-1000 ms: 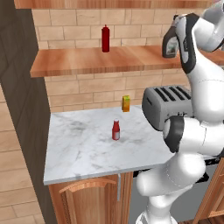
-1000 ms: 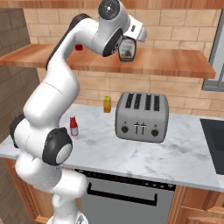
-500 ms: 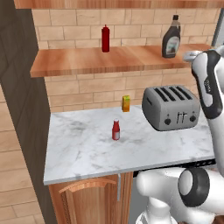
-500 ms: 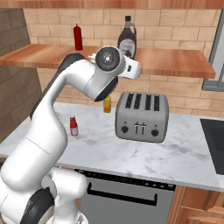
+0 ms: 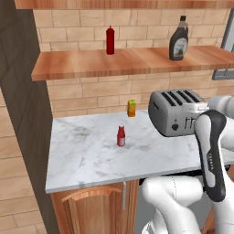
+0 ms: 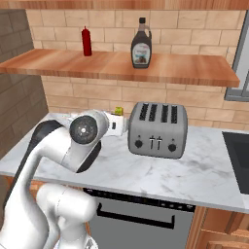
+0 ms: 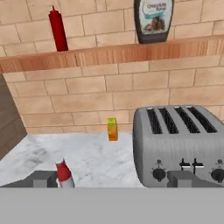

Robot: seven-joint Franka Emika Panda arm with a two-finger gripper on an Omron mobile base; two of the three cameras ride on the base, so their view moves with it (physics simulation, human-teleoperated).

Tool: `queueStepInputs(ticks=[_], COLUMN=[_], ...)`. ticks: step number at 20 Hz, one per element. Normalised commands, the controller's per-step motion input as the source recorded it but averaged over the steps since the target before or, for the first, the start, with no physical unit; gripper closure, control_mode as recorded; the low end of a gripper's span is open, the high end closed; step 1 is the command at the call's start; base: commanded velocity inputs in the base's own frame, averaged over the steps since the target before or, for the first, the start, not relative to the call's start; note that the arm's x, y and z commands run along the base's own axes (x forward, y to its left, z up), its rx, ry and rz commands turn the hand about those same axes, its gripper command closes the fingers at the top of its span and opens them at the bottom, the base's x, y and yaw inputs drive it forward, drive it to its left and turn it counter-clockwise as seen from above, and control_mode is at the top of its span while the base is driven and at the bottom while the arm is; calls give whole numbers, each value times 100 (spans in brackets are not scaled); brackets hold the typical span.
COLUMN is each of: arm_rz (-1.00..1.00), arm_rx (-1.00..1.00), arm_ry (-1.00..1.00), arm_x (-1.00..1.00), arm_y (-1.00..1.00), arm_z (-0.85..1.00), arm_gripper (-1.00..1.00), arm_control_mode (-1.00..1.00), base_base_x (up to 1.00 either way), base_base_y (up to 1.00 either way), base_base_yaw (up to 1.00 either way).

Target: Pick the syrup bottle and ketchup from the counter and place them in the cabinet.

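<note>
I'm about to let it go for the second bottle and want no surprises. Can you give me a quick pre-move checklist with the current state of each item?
1. Syrup bottle upright on the cabinet shelf: ok.
2. Ketchup upright on the counter, nothing touching it: ok.
3. Gripper empty: ok; nothing sits between the fingertips in the hand view.
4. Gripper open wide enough for the ketchup: ok; the fingertips stand far apart.
5. Gripper lined up on the ketchup: not ok; the bottle sits beside the left fingertip, off centre.
6. Toaster and small yellow carton away from the ketchup: ok.
</note>
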Motion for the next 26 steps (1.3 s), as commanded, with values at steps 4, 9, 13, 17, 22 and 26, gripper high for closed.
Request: queueStepInputs(ticks=[4,9,13,17,22,26], arm_rz=[5,2,0,-1,-1,0], arm_rx=[-10,-8,-15,-11,-9,-12], arm_ry=[4,12,17,1,0,7], arm_x=[-92,-52,21,46,62,63], arm_y=[99,100,83,53,48,41], arm_z=[-64,-56,-52,-48,-53,-62], arm_gripper=[-100,-100,-100,-100,-100,-100], arm_control_mode=[-100,-100,-100,-100,-100,-100], base_base_x=[0,0,0,0,0,0], base_base_y=[0,0,0,0,0,0], base_base_yaw=[0,0,0,0,0,0])
